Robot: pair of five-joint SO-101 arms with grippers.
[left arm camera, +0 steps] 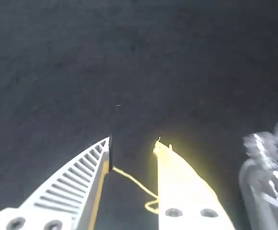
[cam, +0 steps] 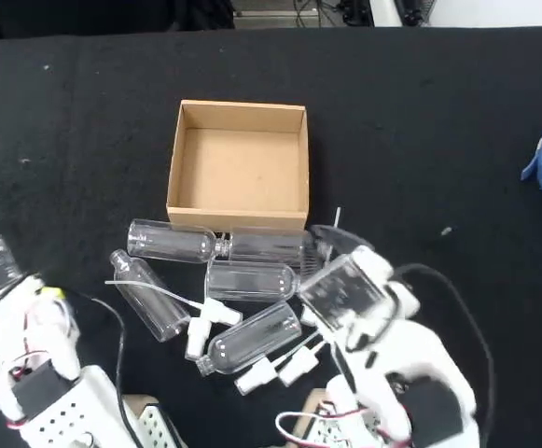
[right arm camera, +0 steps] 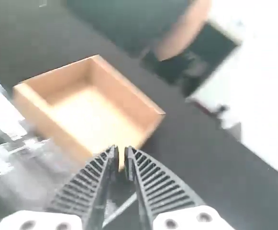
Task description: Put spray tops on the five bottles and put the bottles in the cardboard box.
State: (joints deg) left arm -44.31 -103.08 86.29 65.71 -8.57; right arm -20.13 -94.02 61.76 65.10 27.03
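Right arm [cam: 410, 359] leans over the bottles [cam: 252, 280], jaws together

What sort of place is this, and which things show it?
Probably a robotics lab bench: two small robot arms at a black-covered table, clear bottles and a cardboard box laid out for them, cables behind the far edge.

- Flat black table covering [cam: 438, 112]: matt cloth, faintly flecked with pale lint.
- Square brown cardboard box [cam: 173, 173]: matt, smooth paperboard inside and out.
- Clear cylindrical bottles [cam: 250, 282]: glossy see-through plastic with bright glints.
- White spray tops [cam: 257, 376]: smooth opaque plastic.
- Left gripper [left arm camera: 131, 146]: hard plastic, ribbed white on one side, smooth pale yellow with a soft sheen on the other.
- Right gripper [right arm camera: 119, 152]: black plastic, ribbed and matt.
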